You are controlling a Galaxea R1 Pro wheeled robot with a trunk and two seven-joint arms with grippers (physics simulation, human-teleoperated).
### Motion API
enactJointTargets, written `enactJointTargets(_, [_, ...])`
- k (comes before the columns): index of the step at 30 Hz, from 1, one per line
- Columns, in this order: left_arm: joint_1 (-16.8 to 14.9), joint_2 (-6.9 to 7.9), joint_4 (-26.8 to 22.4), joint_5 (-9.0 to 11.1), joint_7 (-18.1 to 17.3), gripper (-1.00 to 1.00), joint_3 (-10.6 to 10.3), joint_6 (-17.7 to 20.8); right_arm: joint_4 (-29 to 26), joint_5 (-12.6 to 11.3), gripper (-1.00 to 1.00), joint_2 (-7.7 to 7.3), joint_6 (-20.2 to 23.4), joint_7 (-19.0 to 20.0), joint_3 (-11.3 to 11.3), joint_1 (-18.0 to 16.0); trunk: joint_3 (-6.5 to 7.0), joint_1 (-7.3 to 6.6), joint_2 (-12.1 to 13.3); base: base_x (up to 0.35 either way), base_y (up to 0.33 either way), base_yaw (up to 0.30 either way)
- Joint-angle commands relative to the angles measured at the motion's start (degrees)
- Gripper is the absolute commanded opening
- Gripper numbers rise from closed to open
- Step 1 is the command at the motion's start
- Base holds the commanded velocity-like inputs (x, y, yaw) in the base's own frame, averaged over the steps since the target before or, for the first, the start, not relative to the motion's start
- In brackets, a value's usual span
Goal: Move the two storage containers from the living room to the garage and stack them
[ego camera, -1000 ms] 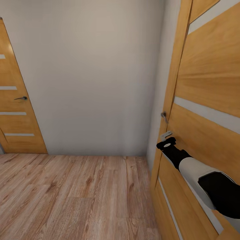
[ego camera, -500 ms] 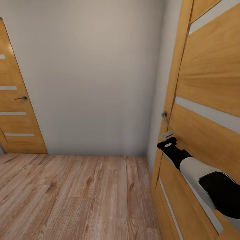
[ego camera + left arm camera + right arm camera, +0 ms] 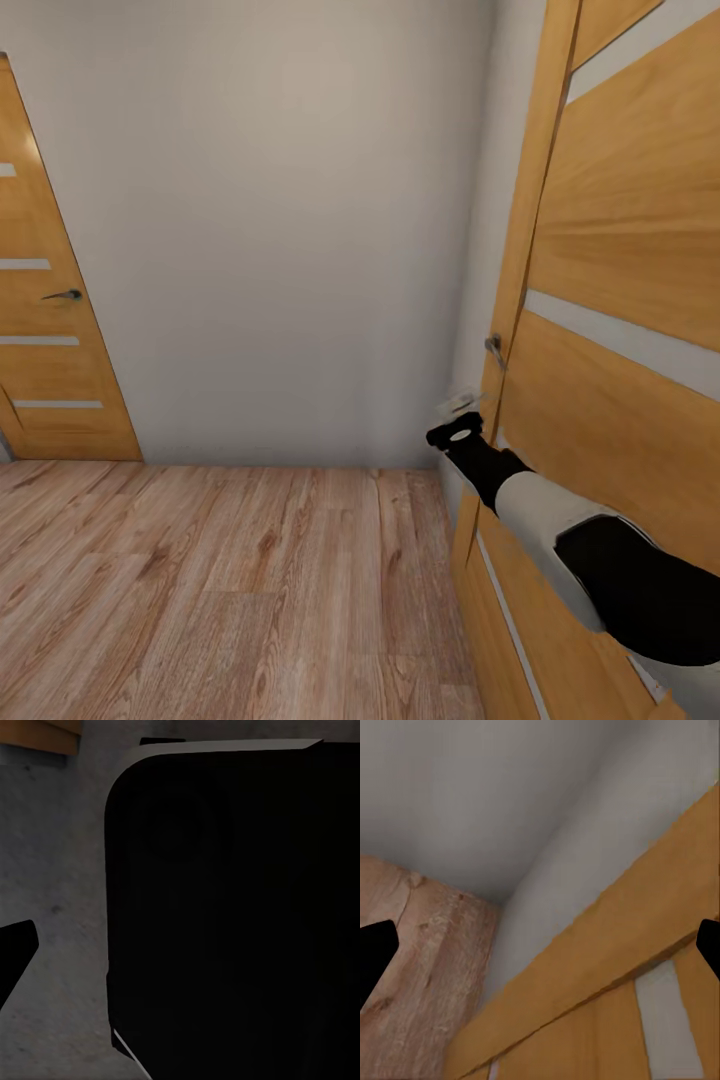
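The two storage containers are out of view. I am in a hallway with a light wood plank floor [image 3: 230,590]. My right arm reaches forward along an orange wooden door [image 3: 620,430] on the right. Its gripper [image 3: 458,404] hangs just below the door's metal handle [image 3: 493,347], past the door's edge and in front of the grey wall. In the right wrist view the two black fingertips [image 3: 375,954] stand far apart with nothing between them. In the left wrist view one black fingertip [image 3: 13,956] shows beside a large black body part [image 3: 232,915], over a grey surface.
A pale grey wall [image 3: 280,230] closes the hallway ahead. A second orange door [image 3: 40,340] with a dark handle [image 3: 65,295] stands shut at the left. The right door lies very close to my right arm.
My right arm has swung left, away from the door's face. Its gripper has moved from the door's edge out in front of the grey wall.
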Motion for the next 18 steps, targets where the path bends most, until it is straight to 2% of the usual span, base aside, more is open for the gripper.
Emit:
enactJointTargets(1, [0.01,0.01,-0.04,0.15,0.02,1.00,0.05,-0.12,0.02,0.37,1.00,1.89,0.50,-0.19,0.18,-0.02,-0.05,0.00,-0.03,0.000,0.000,0.000])
enactJointTargets(2, [0.01,-0.01,-0.04,0.15,0.02,1.00,0.04,-0.12,0.07,0.35,1.00,2.61,0.50,-0.19,0.18,-0.02,-0.05,0.00,-0.03,0.000,0.000,0.000])
enactJointTargets(3, [0.01,0.02,-0.04,0.15,0.02,1.00,0.05,-0.12,0.16,0.27,1.00,4.23,0.50,-0.20,0.18,-0.02,-0.05,0.00,-0.03,0.000,0.000,0.000])
enactJointTargets(6, [0.01,0.07,-0.04,0.15,0.02,1.00,0.03,-0.12,0.29,0.19,1.00,5.77,0.48,-0.19,0.18,-0.02,-0.05,0.00,-0.03,0.000,0.000,0.000])
enactJointTargets(9, [0.01,0.09,-0.05,0.16,0.02,1.00,0.06,-0.12,1.06,-0.21,1.00,6.30,0.51,0.23,0.03,0.11,-0.05,0.00,-0.03,0.000,0.000,0.000])
enactJointTargets(11, [0.01,0.10,-0.04,0.16,0.02,1.00,0.07,-0.12,3.21,-1.68,1.00,6.41,0.56,1.05,-0.11,0.34,-0.05,0.00,-0.03,0.000,0.000,0.000])
enactJointTargets(13, [0.01,0.10,-0.04,0.15,0.02,1.00,0.08,-0.12,8.05,-5.59,1.00,6.57,0.51,4.29,-0.20,1.01,-0.05,0.00,-0.03,0.000,0.000,0.000])
enactJointTargets(15, [0.01,0.10,-0.04,0.15,0.02,1.00,0.08,-0.12,9.72,-7.85,1.00,6.55,0.44,6.89,-0.23,1.99,-0.05,0.00,-0.03,0.000,0.000,0.000])
enactJointTargets(16, [0.01,0.10,-0.04,0.15,0.02,1.00,0.08,-0.12,10.67,-9.77,1.00,6.41,0.40,9.67,-0.24,3.60,-0.05,0.00,-0.03,0.000,0.000,0.000])
enactJointTargets(18, [0.01,0.10,-0.04,0.15,0.02,1.00,0.08,-0.12,11.48,-11.51,1.00,6.22,0.37,13.20,-0.25,6.50,-0.05,0.00,-0.03,0.000,0.000,0.000])
